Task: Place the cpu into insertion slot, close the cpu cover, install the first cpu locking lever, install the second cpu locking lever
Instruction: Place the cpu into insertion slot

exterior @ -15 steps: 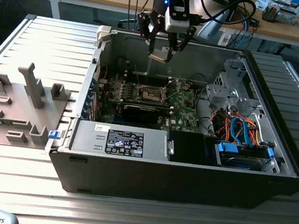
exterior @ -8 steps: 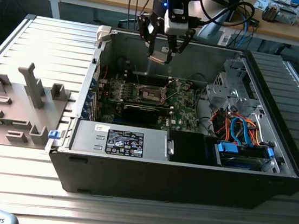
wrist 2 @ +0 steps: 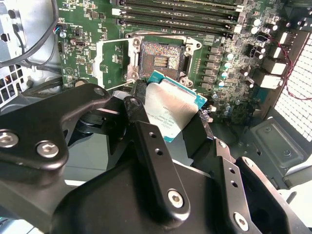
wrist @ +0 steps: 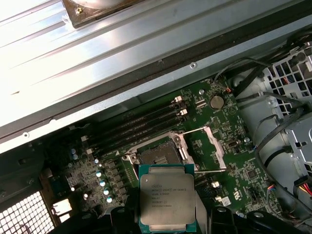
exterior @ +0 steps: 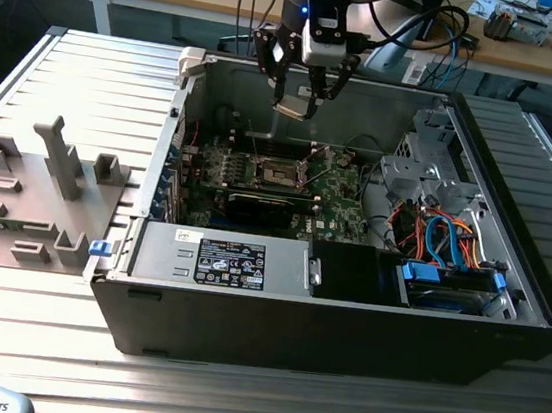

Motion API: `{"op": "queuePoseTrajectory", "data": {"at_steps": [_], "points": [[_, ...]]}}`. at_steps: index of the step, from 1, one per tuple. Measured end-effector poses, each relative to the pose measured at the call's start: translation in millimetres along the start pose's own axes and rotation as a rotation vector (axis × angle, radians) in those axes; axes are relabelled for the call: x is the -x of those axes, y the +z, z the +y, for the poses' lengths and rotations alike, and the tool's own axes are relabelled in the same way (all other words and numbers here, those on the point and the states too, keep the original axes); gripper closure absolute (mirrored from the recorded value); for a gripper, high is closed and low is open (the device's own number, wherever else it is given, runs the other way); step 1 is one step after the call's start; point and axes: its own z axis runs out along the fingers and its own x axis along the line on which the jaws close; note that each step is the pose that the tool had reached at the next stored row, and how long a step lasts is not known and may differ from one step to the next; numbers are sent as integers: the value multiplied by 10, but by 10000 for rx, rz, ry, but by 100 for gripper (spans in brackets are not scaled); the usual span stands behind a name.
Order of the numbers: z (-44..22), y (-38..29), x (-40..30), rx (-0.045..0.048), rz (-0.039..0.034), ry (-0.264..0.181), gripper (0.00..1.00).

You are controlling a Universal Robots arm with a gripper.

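We see the gripper [exterior: 299, 99] clamped on the cpu [exterior: 293, 109], with the fingers [wrist 2: 195, 131] pinching its opposite edges in the second wrist view and the silver top tilted. The cpu hangs in the air over the insertion slot [wrist 2: 161, 58], apart from it. The slot is bare, contacts exposed, on the green board [wrist: 243, 161]. The cpu cover [wrist 2: 113, 61] is swung open, off the slot and just beside it. The memory slots [wrist 2: 180, 14] run along another side of the slot. All of it sits inside the open computer case [exterior: 343, 316] on a ribbed metal table [exterior: 91, 73].
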Motion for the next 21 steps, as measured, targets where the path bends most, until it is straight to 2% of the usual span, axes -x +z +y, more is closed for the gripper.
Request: {"op": "queuePoseTrajectory", "data": {"at_steps": [15, 21], "points": [[0, 11, 0, -8, -5, 92, 46], [0, 12, 0, -12, -9, 316, 46]]}}
